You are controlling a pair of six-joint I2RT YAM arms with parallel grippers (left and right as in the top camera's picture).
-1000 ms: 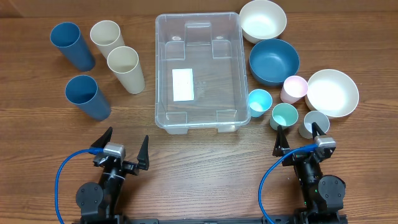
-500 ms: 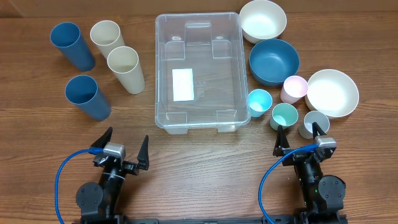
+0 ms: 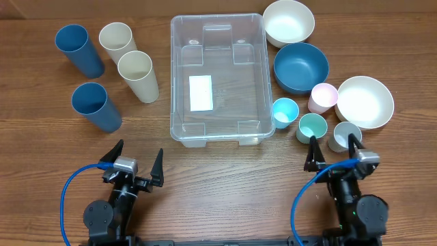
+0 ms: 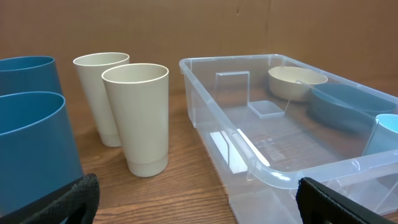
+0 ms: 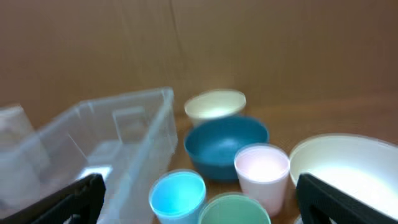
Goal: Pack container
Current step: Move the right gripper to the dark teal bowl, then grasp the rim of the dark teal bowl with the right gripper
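Observation:
The clear plastic container (image 3: pixel 217 78) sits empty at the table's centre, white label on its bottom; it also shows in the left wrist view (image 4: pixel 273 149) and the right wrist view (image 5: pixel 106 143). My left gripper (image 3: pixel 136 158) is open and empty near the front edge, below the container's left corner. My right gripper (image 3: pixel 332 152) is open and empty just in front of the small green cup (image 3: pixel 313 127) and grey cup (image 3: pixel 344 135). Small light-blue cup (image 5: pixel 178 194) and pink cup (image 5: pixel 262 169) stand close ahead of it.
Left of the container stand two tall blue cups (image 3: pixel 80 50) (image 3: pixel 96 106) and two tall cream cups (image 3: pixel 117 41) (image 3: pixel 138 75). Right of it are a white bowl (image 3: pixel 288 22), a blue bowl (image 3: pixel 300 67) and another white bowl (image 3: pixel 364 102).
My right gripper has shifted slightly right and risen a little. The left arm and all objects have not moved.

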